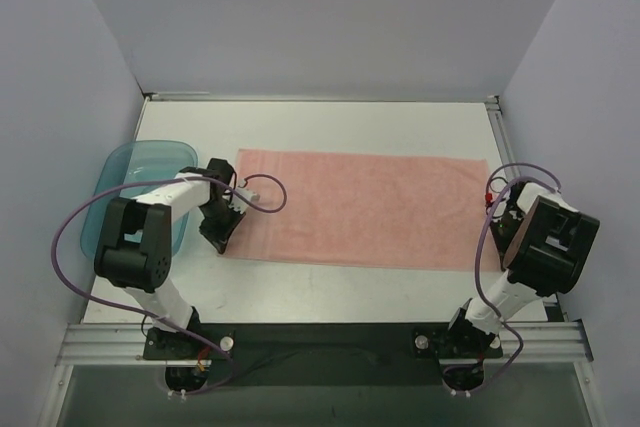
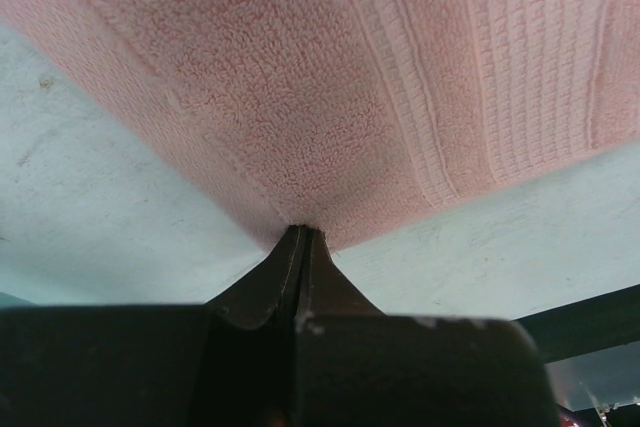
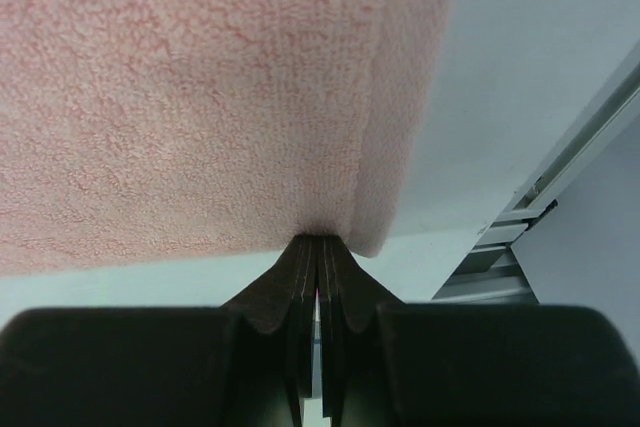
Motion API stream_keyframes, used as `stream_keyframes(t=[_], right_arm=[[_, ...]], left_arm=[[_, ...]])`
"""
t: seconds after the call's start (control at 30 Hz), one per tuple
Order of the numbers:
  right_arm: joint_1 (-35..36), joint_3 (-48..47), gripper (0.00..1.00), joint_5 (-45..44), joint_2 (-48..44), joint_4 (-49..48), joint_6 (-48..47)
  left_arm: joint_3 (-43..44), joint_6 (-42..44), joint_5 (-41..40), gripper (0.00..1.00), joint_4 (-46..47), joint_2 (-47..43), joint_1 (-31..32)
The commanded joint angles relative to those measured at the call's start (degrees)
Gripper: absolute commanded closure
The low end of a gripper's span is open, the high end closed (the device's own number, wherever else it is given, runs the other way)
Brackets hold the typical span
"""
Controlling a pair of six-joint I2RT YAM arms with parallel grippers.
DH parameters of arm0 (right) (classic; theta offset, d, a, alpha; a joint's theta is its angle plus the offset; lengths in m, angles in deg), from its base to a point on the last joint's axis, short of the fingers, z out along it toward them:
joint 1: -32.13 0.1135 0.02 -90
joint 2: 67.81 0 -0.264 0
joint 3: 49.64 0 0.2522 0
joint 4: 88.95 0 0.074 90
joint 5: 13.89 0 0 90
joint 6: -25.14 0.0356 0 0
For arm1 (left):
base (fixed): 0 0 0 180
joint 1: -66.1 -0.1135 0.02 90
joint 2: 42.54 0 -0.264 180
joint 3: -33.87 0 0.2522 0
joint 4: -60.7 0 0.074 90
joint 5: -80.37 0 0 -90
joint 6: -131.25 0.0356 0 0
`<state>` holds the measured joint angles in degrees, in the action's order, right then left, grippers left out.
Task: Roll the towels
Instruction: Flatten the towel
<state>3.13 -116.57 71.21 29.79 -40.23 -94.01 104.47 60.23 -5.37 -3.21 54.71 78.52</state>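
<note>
— White table, pale walls on three sides. What lies where, left to right?

— By the left edge sits a teal tray, which plays no part. Just beside it my left hand is pinched together on the near-left corner of the towel; the wrist view shows cloth drawn into the tips. That towel lies flat across the middle of the table, long side running left to right, with nothing rolled yet. At its near-right corner, close to the table's right edge, my right hand is closed too, and I judge it has the corner between its tips.

— So what is the step, and how do you do it well?

— With both near corners held, I take it to be pulling the near long edge straight and flat on the table, then letting go of both corners. I should move both hands together and only a little, keep the edge gently taut between my hands, and leave each corner flat. Each pinch is thin, so a jerk could slip it free.
</note>
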Motion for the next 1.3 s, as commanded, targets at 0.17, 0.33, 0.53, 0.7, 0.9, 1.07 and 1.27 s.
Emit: stream_keyframes(t=[0.17, 0.33, 0.53, 0.7, 0.9, 1.07, 1.27], right_arm=[[5.43, 5.97, 1.00, -6.61, -1.18, -1.91, -3.20], [7.46, 6.85, 1.00, -5.73, -3.99, 1.42, -3.90], [7.37, 4.13, 0.98, -2.49, -5.22, 7.30, -3.99], [7.46, -8.14, 0.72, 10.14, -7.07, 18.45, -2.23], [7.37, -26.60, 0.54, 19.84, -5.67, 23.49, 0.93], [7.28, -41.29, 0.59, 22.22, 4.95, 21.73, 6.54], [7.28, -61.60, 0.61, 21.96, 22.44, 21.11, 8.93]], left_arm=[[-5.60, 5.01, -8.74, 1.00, 1.02, 1.54, -3.20], [-5.42, 4.84, -6.63, 1.00, -1.35, -0.65, -3.11], [-2.53, 5.01, -3.99, 0.95, -5.56, -4.17, -3.11], [3.97, 5.19, 2.60, 0.55, -8.99, -6.46, -3.11], [19.87, 4.49, 9.10, 0.44, -11.46, -4.01, -2.93], [34.09, 0.89, 11.83, 0.44, -7.16, 3.11, -3.11], [45.36, -2.19, 12.63, 0.32, -2.15, 13.13, -3.37]])
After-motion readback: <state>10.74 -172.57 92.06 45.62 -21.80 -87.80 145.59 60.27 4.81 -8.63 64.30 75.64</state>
